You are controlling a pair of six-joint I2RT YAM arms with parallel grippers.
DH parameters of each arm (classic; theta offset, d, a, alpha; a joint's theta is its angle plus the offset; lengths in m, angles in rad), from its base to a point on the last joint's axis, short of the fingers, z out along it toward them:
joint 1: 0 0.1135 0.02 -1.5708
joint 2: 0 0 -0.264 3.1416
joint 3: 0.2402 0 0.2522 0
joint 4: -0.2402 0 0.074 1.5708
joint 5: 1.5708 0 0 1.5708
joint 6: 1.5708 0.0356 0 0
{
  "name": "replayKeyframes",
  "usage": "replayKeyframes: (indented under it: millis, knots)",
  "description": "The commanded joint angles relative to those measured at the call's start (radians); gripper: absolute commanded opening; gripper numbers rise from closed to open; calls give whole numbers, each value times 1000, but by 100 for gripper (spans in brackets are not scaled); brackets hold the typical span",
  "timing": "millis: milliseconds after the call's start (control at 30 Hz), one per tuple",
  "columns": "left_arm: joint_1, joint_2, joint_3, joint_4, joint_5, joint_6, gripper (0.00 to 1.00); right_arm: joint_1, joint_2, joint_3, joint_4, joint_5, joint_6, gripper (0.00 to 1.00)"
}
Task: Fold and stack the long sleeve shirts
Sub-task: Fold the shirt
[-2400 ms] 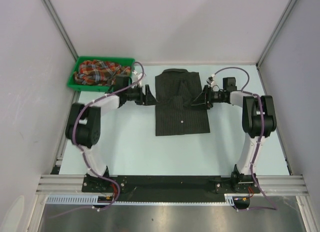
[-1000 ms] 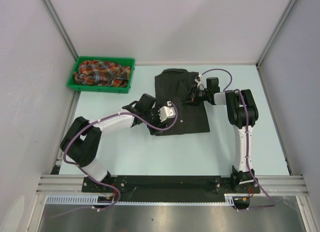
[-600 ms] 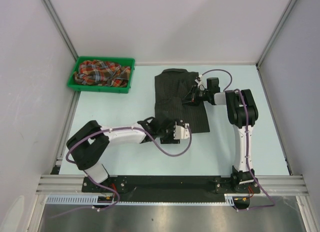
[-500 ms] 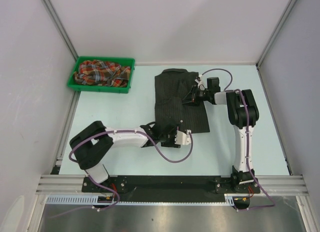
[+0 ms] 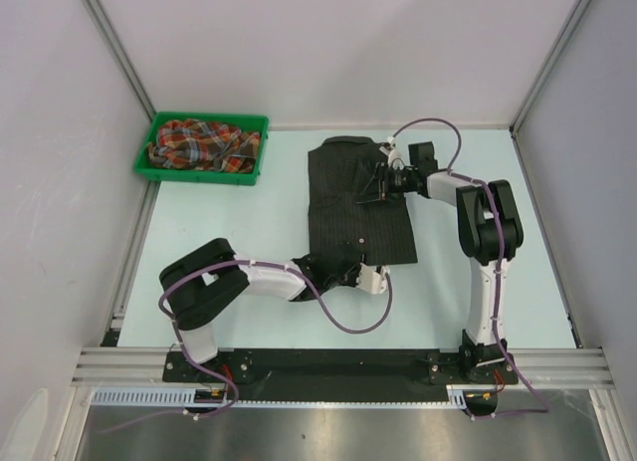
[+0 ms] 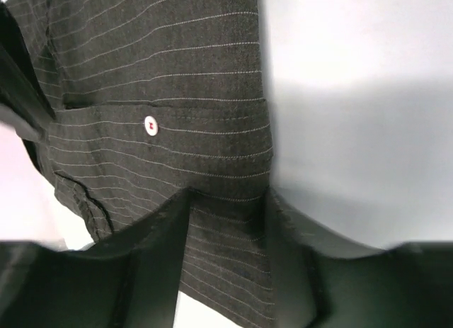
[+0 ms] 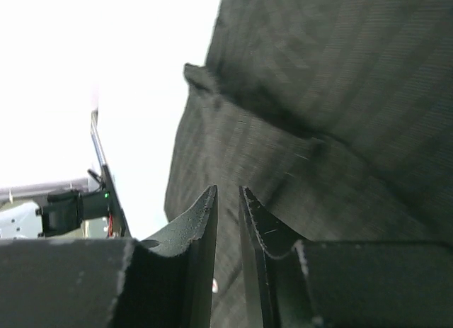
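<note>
Pale matte walls (image 5: 328, 53) with aluminium corner posts enclose a smooth, light blue-green table (image 5: 239, 232). The black shirt (image 5: 343, 202) lies flat at the centre of the table as a folded rectangle with its collar at the far end; its woven cloth carries fine pale pinstripes and rows of stitching. A rectangular green plastic bin (image 5: 194, 176) stands at the far left corner and holds the crumpled red, orange and green plaid shirt (image 5: 199, 142). The left gripper (image 6: 228, 197) sits low at the near hem, its dark fingers partly spread and straddling the hem without pinching it. The right gripper (image 7: 226, 190) hovers by the far right part of the black shirt with only a thin slit between its fingers; whether cloth is caught there cannot be told. A small white button (image 6: 150, 125) sits near the hem.
</note>
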Motion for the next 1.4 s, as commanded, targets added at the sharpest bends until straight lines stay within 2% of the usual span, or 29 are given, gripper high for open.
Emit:
replayKeyframes:
  millis: [0,33,133,167,300,400,467,600,700,900,967,1133,1367]
  knots:
    - [-5,37,-20,-6,-40,31,41,59,42,44,102,-25,30,24]
    - [-5,37,-20,-6,-42,29,38,61,65,55,109,-25,43,23]
    - [-10,28,-24,-12,-40,26,20,56,153,98,115,-12,69,23]
    - [-11,20,-26,-17,-40,26,0,51,173,109,112,-9,74,23]
    - [-33,-49,-38,-113,-2,-5,0,48,228,115,89,-9,86,23]
    - [-88,-150,-68,-213,27,-46,0,77,170,58,73,-43,66,25]
    - [-146,-219,-82,-271,39,-78,0,91,85,-11,92,-70,70,31]
    - [-206,-297,-63,-446,75,-231,0,119,-20,-43,74,-75,36,38]
    - [-220,-316,-23,-538,102,-316,0,143,-39,-89,-26,-51,-52,37]
    - [-260,-388,62,-683,170,-399,0,212,-32,-291,-20,-52,-115,32]
    - [-262,-420,117,-757,231,-431,0,254,-55,-333,-25,-48,-135,31]
    - [-266,-486,224,-874,332,-472,0,305,-140,-399,-34,-26,-140,31]
    - [-252,-537,342,-985,361,-477,0,381,-292,-548,-83,-31,-98,32]
